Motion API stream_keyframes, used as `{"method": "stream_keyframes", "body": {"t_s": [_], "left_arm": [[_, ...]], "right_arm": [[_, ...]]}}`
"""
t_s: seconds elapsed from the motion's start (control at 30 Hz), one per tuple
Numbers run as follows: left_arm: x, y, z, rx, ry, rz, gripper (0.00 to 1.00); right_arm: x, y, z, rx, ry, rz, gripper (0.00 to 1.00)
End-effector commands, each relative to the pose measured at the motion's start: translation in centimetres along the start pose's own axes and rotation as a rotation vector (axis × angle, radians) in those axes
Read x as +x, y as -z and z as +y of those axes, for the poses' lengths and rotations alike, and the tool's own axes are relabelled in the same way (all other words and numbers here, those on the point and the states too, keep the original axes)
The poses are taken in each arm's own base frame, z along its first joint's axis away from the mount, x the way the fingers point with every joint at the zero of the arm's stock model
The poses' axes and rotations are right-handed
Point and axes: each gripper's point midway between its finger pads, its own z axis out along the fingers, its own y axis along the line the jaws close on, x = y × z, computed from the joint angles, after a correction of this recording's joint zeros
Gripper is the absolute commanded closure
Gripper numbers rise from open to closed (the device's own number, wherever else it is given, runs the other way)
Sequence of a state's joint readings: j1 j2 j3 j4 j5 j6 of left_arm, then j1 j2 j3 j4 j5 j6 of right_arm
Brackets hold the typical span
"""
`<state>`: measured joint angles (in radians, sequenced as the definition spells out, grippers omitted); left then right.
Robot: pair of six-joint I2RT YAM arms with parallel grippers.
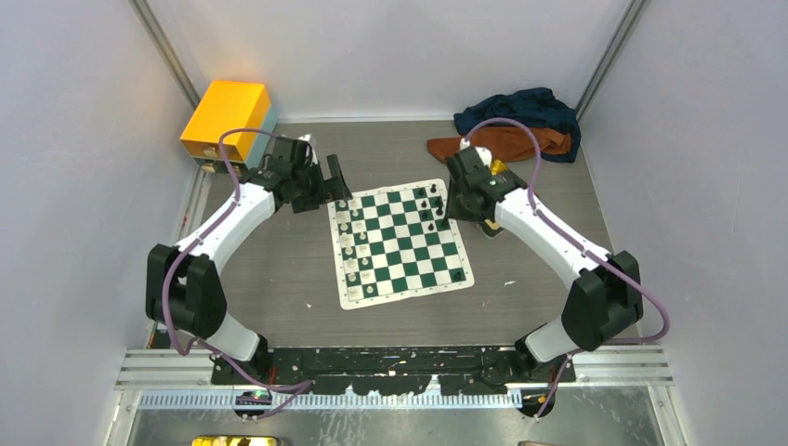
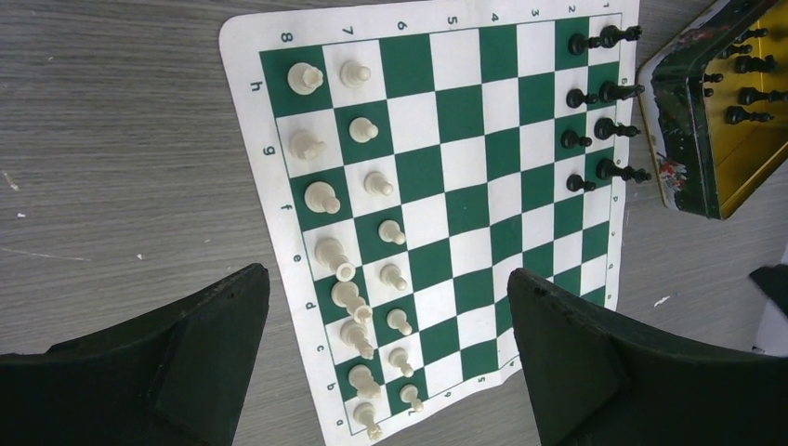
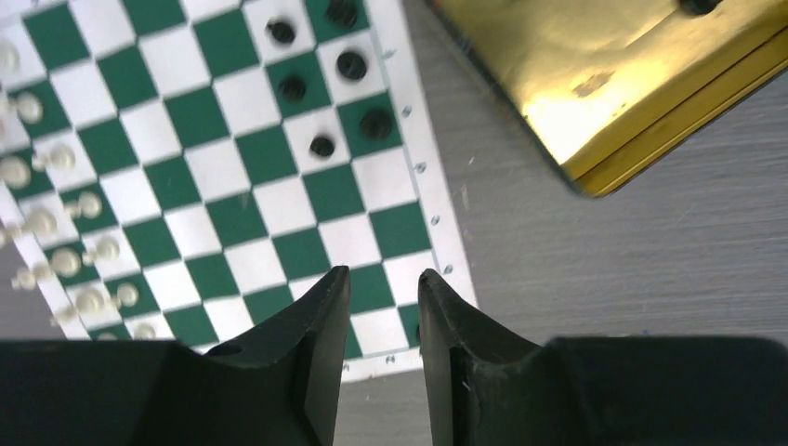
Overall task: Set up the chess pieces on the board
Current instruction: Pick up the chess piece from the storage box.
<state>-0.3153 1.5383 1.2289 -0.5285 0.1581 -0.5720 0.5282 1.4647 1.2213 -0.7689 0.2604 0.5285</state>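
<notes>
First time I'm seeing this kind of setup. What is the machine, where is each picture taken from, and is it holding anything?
Two white robot arms are bolted at the near edge of a table. The top picture looks down from above and behind; the other two come from cameras on each wrist. The left arm and right arm flank a green-and-white chess board. Cream-white pieces fill two rows on one side; black pieces cover part of the opposite side, more wait in a gold tin. Both arms' jaws are apart and hold nothing.
</notes>
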Motion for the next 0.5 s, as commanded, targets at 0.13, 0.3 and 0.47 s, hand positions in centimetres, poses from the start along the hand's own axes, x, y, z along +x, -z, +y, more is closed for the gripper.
{"method": "stream_keyframes", "body": {"t_s": [0.13, 0.3, 0.47], "left_arm": [[-2.2, -0.1, -1.4, 0.029, -0.03, -0.049, 0.0], [-2.2, -0.6, -1.3, 0.025, -0.04, -0.041, 0.0], [-1.9, -1.1, -1.3, 0.034, -0.045, -0.025, 0.0]], "right_arm": [[-7.6, -3.1, -3.7, 0.075, -0.11, -0.065, 0.6], [-9.0, -6.6, -5.2, 0.121, -0.136, -0.032, 0.6], [-9.0, -10.1, -6.4, 0.156, -0.159, -0.002, 0.6]]}}
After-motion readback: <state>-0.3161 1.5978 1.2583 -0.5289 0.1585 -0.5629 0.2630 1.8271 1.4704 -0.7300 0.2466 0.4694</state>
